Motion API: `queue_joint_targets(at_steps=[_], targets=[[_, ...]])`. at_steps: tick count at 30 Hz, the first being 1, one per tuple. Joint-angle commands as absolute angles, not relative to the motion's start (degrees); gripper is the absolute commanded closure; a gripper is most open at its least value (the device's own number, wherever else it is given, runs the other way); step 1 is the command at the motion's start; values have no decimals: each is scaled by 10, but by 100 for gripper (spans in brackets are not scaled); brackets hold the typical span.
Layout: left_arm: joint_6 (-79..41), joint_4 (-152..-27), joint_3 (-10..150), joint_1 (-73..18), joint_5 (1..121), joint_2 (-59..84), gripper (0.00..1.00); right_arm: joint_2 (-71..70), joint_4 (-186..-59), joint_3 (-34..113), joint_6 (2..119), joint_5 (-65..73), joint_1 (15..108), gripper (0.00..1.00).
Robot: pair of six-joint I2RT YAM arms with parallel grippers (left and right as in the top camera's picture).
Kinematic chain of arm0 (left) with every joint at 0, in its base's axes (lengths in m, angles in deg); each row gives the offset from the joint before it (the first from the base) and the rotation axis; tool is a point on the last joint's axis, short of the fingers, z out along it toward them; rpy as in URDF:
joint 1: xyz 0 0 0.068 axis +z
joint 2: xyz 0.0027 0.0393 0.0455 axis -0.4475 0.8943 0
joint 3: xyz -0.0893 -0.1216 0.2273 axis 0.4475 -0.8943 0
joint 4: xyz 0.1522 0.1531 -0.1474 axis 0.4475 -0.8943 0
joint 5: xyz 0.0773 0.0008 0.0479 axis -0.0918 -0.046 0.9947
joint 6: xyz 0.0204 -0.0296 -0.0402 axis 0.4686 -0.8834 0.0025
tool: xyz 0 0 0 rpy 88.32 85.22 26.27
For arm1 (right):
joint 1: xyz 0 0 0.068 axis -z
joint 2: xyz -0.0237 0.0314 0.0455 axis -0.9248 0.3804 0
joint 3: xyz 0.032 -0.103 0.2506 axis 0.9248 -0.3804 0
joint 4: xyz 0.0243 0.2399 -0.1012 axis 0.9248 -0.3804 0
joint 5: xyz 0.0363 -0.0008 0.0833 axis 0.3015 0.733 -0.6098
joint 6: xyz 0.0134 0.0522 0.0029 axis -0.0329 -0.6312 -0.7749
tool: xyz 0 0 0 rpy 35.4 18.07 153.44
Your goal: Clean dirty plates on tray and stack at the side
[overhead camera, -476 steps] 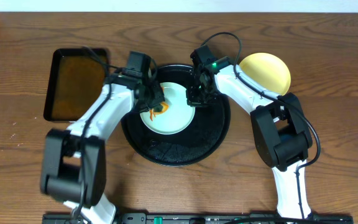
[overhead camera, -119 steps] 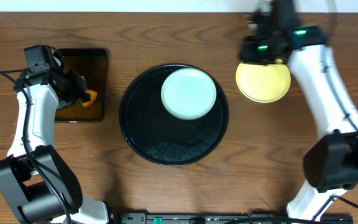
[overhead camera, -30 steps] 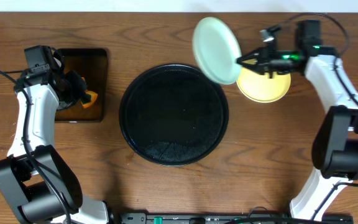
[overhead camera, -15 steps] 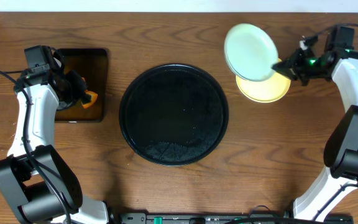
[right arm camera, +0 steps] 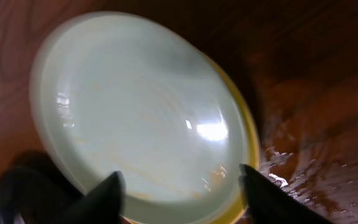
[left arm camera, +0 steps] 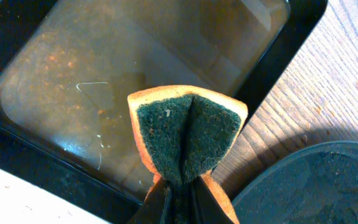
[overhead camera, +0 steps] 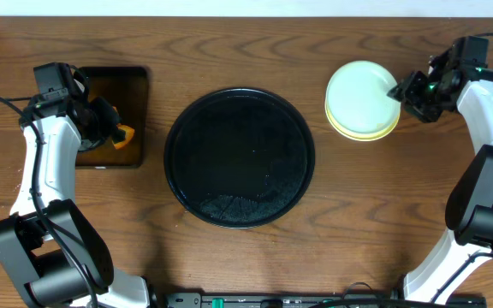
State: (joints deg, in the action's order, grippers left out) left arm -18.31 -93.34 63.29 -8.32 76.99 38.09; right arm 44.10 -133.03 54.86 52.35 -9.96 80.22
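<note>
Sponge (left arm camera: 188, 140) pinched in left gripper (left arm camera: 179, 186), right gripper (overhead camera: 397, 92) spread wide beside mint plate (overhead camera: 359, 92) (atop yellow plate (overhead camera: 365, 136))

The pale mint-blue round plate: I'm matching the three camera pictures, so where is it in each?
Overhead: the pale mint-blue round plate is upper right, lying on the pale yellow round plate.
Left wrist: not in it; a folded green sponge shows instead.
Right wrist: fills the centre, yellow rim peeking out at right.
Shared landmark: the yellow plate, overhead and right wrist; the large round black tray ties overhead to left wrist.
</note>
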Motion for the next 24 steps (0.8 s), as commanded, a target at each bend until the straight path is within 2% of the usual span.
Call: queue_joint_targets(at_steps=[1,8,13,15,24], targets=[[-175,-935,625,-83,777,387,90,431,-1339,554,533,-104,785,27],[-175,-932,625,-83,777,387,90,431,-1363,554,583,-154,728,21],[-168,-924,624,-83,777,394,90,431,-1372,553,594,-151,640,9],[-160,-917,622,-83,778,400,90,431,-1362,553,594,-146,608,1],[-150,-806,622,-80,778,460,89,431,-1351,553,594,-89,505,1]])
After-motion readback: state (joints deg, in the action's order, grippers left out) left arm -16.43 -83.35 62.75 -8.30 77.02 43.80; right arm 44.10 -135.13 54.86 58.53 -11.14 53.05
